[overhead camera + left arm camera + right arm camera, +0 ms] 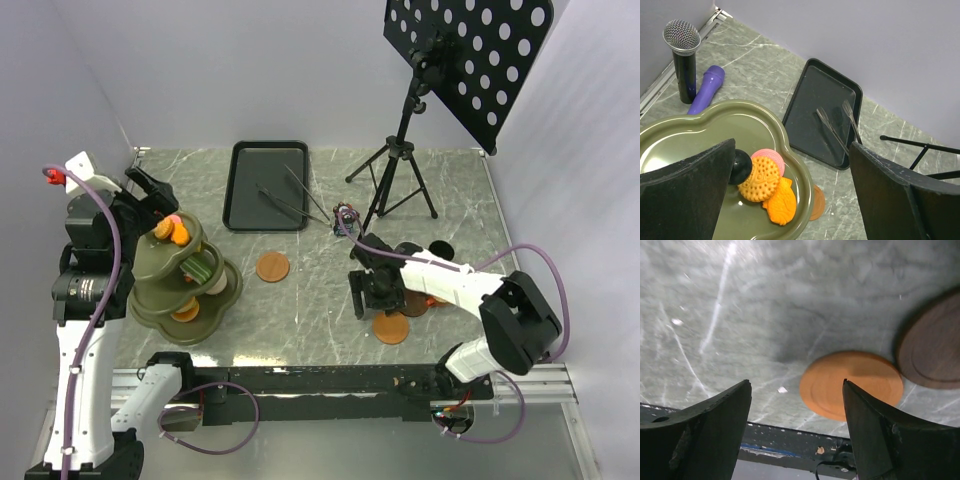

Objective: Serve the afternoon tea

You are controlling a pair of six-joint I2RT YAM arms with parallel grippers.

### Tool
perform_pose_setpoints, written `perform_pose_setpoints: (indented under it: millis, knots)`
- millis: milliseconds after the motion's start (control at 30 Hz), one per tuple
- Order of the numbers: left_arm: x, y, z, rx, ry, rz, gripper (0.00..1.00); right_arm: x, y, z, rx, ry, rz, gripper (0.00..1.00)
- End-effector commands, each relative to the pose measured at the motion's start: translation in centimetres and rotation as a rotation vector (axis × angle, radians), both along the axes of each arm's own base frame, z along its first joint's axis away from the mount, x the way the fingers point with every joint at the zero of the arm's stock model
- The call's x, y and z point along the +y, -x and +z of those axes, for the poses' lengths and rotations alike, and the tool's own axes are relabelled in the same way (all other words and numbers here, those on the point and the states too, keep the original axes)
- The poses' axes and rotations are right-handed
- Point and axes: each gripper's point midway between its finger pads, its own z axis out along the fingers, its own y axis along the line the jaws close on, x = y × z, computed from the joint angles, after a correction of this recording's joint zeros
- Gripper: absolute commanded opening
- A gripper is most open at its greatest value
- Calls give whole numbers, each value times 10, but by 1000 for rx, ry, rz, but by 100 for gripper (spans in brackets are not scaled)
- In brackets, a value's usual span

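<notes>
On the table (310, 300) the tea is only partly served. Three saucers are laid out, but none carries a cup or a pastry, so setting places looks like the step in hand.

The right gripper (796, 382) hangs low over the edge of an orange saucer, with its jaws wide apart and that edge between them. The saucer (852, 385) lies flat, with a dark saucer (932, 347) just beside that. The left gripper (793, 145) hovers above the stand's top tier, also spread wide and empty.

The next move is probably to take the orange saucer and move it. That calls for lowering the right jaws over the saucer, clear of the dark one, and closing on its thin edge without dragging its neighbour.

The stand (225, 300) is an olive, three-tiered dish on the left. Its top tier holds a round orange biscuit (759, 179), a pink one (771, 155) tucked behind it, and an orange fish-shaped piece (779, 200); all three are touching. The lower tiers hold green, white and orange pieces, partly hidden.

The tray (255, 180) behind holds only tongs (290, 205). A third saucer (272, 266) lies alone between the stand and the tray.
</notes>
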Motion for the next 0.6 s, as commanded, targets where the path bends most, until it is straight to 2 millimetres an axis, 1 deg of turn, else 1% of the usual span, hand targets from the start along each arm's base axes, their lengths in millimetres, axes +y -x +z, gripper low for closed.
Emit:
perform_pose_setpoints:
  millis: [0,100,167,267,400,467,567]
  knots:
    - [-1,3,3,-14,16,-5,100,-1,14,-1,27,-46,-28,79]
    - [-1,5,2,-9,12,-4,100,7,24,-9,78,-92,6,77]
    - [1,8,0,-5,11,8,100,12,27,-11,95,-117,32,76]
    - [4,10,-3,6,5,21,100,28,27,-8,83,-181,101,74]
    - [4,10,-8,21,-1,18,100,68,29,-1,78,-313,286,74]
    - [4,10,-10,28,-2,20,100,86,29,-1,93,-349,353,74]
    - [5,12,-10,29,-12,22,100,118,24,-2,99,-398,435,73]
